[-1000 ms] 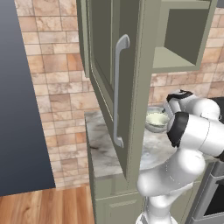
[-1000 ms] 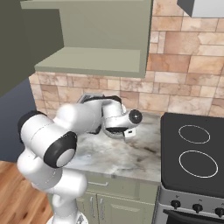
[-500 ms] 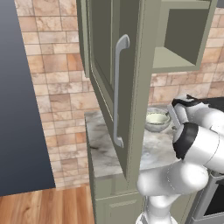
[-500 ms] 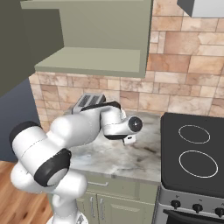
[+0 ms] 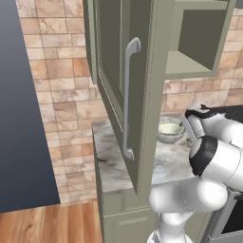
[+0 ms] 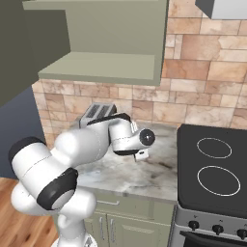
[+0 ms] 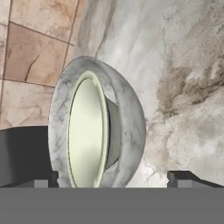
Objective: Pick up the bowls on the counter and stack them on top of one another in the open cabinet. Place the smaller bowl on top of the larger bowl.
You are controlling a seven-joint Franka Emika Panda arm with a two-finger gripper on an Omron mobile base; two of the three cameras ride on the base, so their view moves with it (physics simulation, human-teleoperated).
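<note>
Two round bowls [image 5: 170, 130], a smaller pale cream-green one nested in a larger grey-veined one, sit on the marble counter [image 5: 109, 161] near the brick wall. In the hand view these bowls appear on their side, close, between and just beyond the two fingertips of my gripper [image 7: 111, 179], which is open and holds nothing. From the left base view the gripper [image 5: 189, 130] hangs just right of the bowls. The open cabinet [image 5: 190, 64] hangs above, its shelf bare where visible.
The cabinet door [image 5: 147, 95] with its long silver handle [image 5: 128, 95] swings out over the counter's left part. A toaster [image 6: 99, 113] stands against the wall, and the black stovetop [image 6: 212, 164] lies to the right. A dark grey shape [image 7: 26, 153] sits beside the bowls.
The hand has sunk a little toward the bowls and turned, while the elbow has swung lower and to the right. The jaws stay wide apart. The bowls have not moved.
</note>
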